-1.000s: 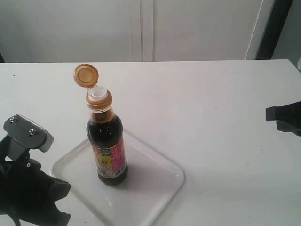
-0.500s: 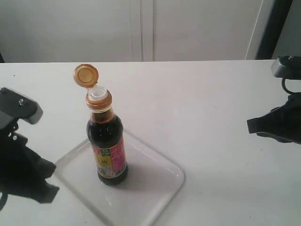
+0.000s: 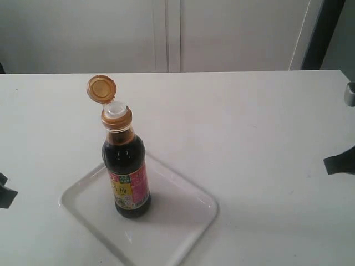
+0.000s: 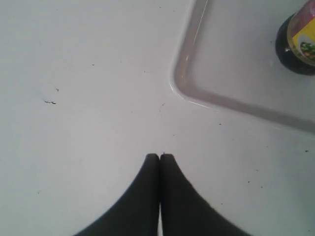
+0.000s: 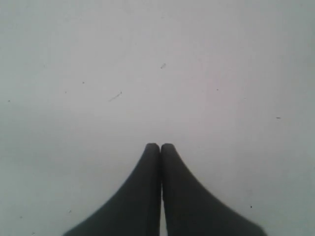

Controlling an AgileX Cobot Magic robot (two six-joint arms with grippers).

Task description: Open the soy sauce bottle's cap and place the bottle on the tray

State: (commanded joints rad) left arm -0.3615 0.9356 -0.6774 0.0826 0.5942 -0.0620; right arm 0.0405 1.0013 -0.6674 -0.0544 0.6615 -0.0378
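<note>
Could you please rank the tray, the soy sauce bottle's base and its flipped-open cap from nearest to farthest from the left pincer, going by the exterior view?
The left pincer sits at the view's left edge.
1. The tray, its corner nearest the pincer.
2. The soy sauce bottle, standing on the tray, further right.
3. The cap, high above the bottle's spout.

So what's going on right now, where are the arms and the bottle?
Left tool shut, empty, beside the tray. Right tool shut, empty, over bare table. Soy sauce bottle upright on tray, cap flipped open. Nothing in the way.
</note>
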